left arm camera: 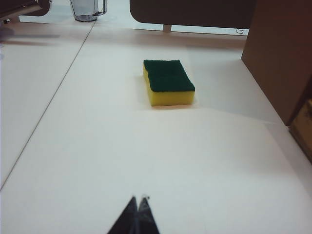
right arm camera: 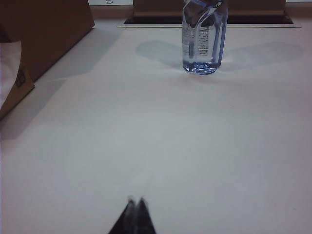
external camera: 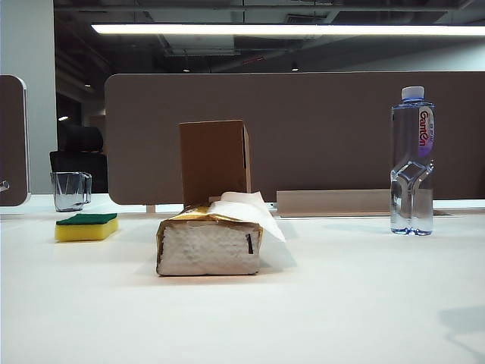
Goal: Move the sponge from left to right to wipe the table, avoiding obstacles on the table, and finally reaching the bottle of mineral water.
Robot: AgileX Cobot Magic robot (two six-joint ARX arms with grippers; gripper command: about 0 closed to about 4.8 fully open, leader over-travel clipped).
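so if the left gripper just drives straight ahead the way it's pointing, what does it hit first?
Likely the sponge. The shut left gripper points across bare table toward it, with the sponge a little to the cardboard box side of the line, so contact could be glancing.

tissue pack [external camera: 210, 246] and cardboard box [external camera: 215, 161] mid-table, sides open

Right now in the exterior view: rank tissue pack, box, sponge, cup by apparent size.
1. tissue pack, nearest the camera
2. box, partly hidden behind it, so unsure against the pack
3. sponge
4. cup, close to the sponge
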